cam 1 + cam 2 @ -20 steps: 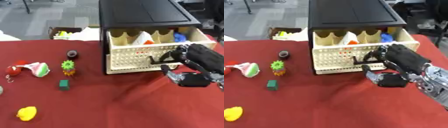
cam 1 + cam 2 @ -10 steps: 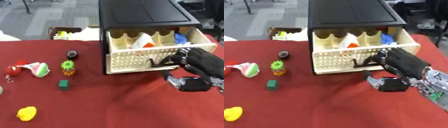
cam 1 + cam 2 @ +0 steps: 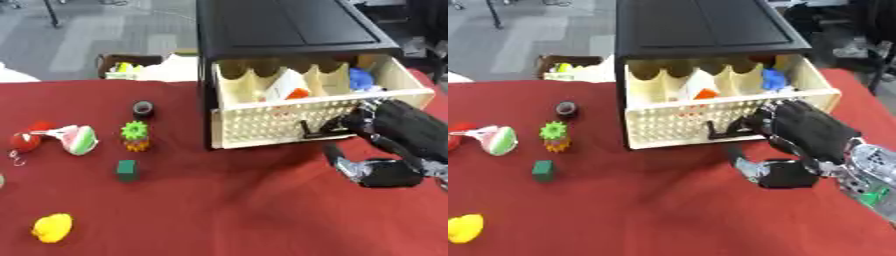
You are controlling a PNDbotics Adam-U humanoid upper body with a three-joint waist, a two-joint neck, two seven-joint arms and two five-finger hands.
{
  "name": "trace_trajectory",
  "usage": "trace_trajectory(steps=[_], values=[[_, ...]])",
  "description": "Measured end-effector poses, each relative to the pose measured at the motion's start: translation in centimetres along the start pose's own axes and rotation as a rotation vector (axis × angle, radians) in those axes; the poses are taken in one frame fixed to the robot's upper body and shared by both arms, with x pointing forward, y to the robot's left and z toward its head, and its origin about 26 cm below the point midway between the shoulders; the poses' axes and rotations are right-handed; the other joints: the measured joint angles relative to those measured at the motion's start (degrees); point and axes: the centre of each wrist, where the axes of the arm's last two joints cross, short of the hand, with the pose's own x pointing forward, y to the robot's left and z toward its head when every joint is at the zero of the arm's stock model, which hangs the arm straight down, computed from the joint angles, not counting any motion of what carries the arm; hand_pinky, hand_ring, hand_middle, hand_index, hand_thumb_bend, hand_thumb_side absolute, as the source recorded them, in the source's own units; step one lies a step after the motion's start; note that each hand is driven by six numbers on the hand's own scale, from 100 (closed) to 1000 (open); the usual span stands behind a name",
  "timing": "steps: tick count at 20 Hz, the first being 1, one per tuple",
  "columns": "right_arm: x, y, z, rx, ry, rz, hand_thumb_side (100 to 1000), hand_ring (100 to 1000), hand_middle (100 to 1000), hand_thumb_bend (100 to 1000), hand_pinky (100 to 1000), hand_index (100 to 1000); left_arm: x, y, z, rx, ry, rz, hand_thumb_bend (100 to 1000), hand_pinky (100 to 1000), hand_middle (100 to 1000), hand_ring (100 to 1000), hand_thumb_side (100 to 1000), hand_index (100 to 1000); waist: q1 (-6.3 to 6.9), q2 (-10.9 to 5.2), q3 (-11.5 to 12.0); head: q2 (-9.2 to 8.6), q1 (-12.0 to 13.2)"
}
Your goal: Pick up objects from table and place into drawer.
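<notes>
On the near left of the red tablecloth (image 3: 219, 210) one yellow rubber duck (image 3: 52, 227) is seen. Farther in, one small green cube (image 3: 128, 170) lies on the cloth, with one green-and-orange pineapple-like toy (image 3: 135, 136) just beyond it. To the left, one watermelon-slice toy (image 3: 77, 139) is set beside one red ball (image 3: 26, 140) with a small metal hook. One dark round cap-like object (image 3: 143, 108) sits farther back, near the cabinet's left side.

On the right, one robot hand is in view: the right hand (image 3: 802, 132), black, with its fingers (image 3: 759, 121) curled round the dark handle (image 3: 721, 131) on the drawer front; the thumb lies lower, over the cloth.

One cream perforated drawer (image 3: 289, 122) stands pulled out of one black cabinet (image 3: 280, 35). It is divided into compartments; a white-and-orange object (image 3: 287, 87) is seen in a middle compartment and a blue object (image 3: 361, 80) in the right one.

Beyond the table's far left edge, one open box (image 3: 131, 67) with small colourful contents rests on grey carpet (image 3: 96, 30). Dark chair legs are seen at the far edge.
</notes>
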Motion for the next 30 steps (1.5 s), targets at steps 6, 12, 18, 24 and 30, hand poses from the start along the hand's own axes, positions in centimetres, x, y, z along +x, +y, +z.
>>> trace_trajectory(steps=[6, 12, 18, 24, 30], values=[[0.1, 0.4, 0.4, -0.001, -0.014, 0.004, 1000, 100, 100, 100, 100, 707, 0.0, 0.0, 0.0, -0.002, -0.001, 0.0, 100, 657, 684, 545, 808, 744, 0.05, -0.03, 0.0, -0.38, 0.0], [0.3, 1.0, 0.8, -0.007, -0.026, 0.002, 1000, 100, 100, 100, 100, 707, 0.0, 0.0, 0.0, -0.002, -0.002, 0.001, 100, 658, 684, 546, 807, 744, 0.15, -0.03, 0.0, -0.39, 0.3], [0.5, 1.1, 0.8, -0.025, -0.027, 0.005, 1000, 100, 100, 100, 100, 709, 0.0, 0.0, 0.0, -0.003, -0.005, 0.001, 100, 658, 684, 546, 807, 744, 0.28, -0.04, 0.0, -0.4, 0.4], [0.1, -0.2, -0.2, -0.086, -0.008, 0.027, 1000, 100, 100, 100, 100, 713, 0.0, 0.0, 0.0, -0.007, -0.007, 0.002, 100, 658, 684, 547, 804, 744, 0.41, -0.05, 0.2, -0.45, 0.4], [-0.3, -1.0, -0.5, -0.121, 0.01, 0.041, 1000, 100, 100, 100, 100, 714, 0.0, 0.0, 0.0, -0.012, -0.01, 0.003, 100, 658, 684, 547, 803, 744, 0.33, -0.09, 0.2, -0.65, 0.4]])
